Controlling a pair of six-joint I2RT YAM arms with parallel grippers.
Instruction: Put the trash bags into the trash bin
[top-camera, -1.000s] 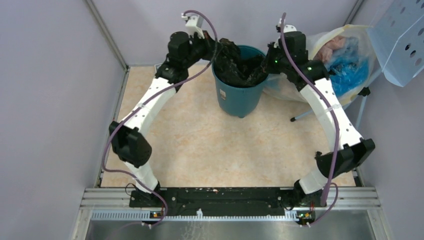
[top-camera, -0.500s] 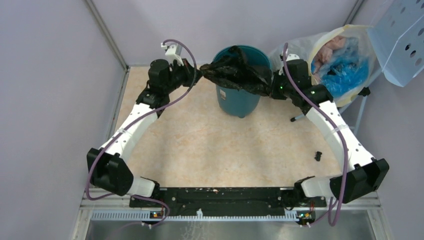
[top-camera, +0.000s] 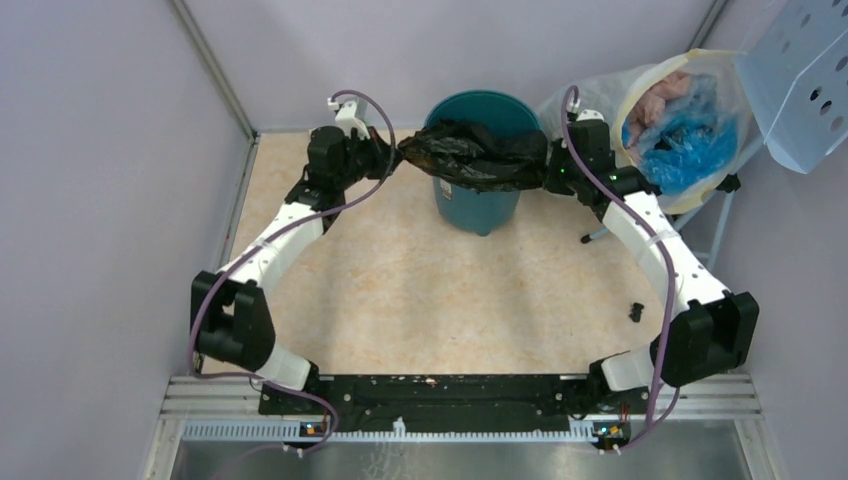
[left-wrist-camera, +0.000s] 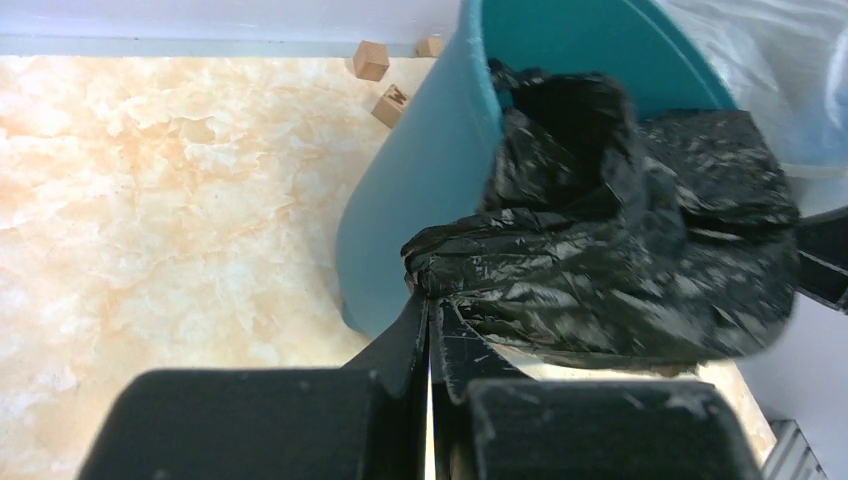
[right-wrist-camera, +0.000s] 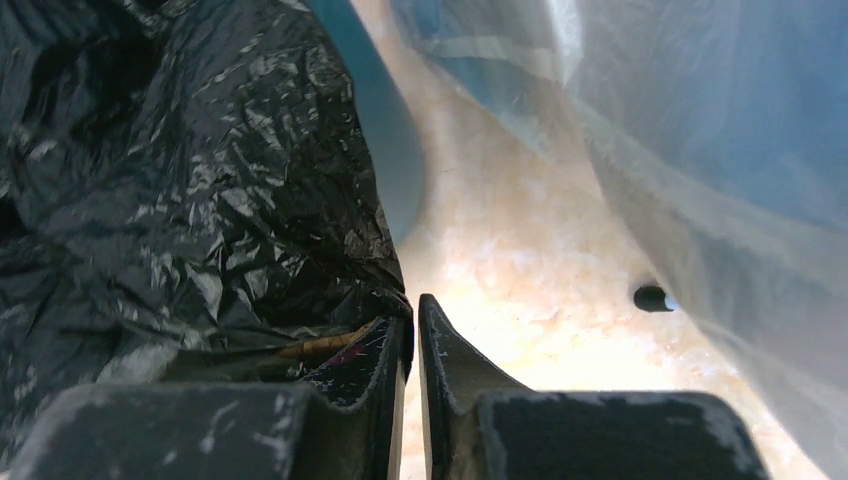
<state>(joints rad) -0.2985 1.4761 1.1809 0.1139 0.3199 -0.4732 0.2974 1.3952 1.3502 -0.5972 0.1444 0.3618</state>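
The teal trash bin (top-camera: 478, 205) stands at the back middle of the table. The black trash bag (top-camera: 475, 157) hangs stretched between my two grippers, across the bin's near rim and upper front wall. My left gripper (top-camera: 395, 156) is shut on the bag's left end, left of the bin. In the left wrist view the gripper (left-wrist-camera: 432, 300) pinches the bag (left-wrist-camera: 600, 270) beside the bin wall (left-wrist-camera: 420, 190). My right gripper (top-camera: 548, 170) is shut on the bag's right end. In the right wrist view the gripper (right-wrist-camera: 411, 305) holds the crinkled bag (right-wrist-camera: 200, 200) at its tips.
A large translucent sack (top-camera: 670, 125) with blue and pink contents leans at the back right, close to my right arm. A perforated pale panel (top-camera: 800, 80) is beyond it. Three wooden blocks (left-wrist-camera: 371, 60) lie behind the bin. A small black part (top-camera: 636, 311) lies on the right of the table.
The bag was bunched inside the bin with both grippers at the rim. Both grippers have pulled apart and toward the near side, stretching the bag across the bin's front rim.
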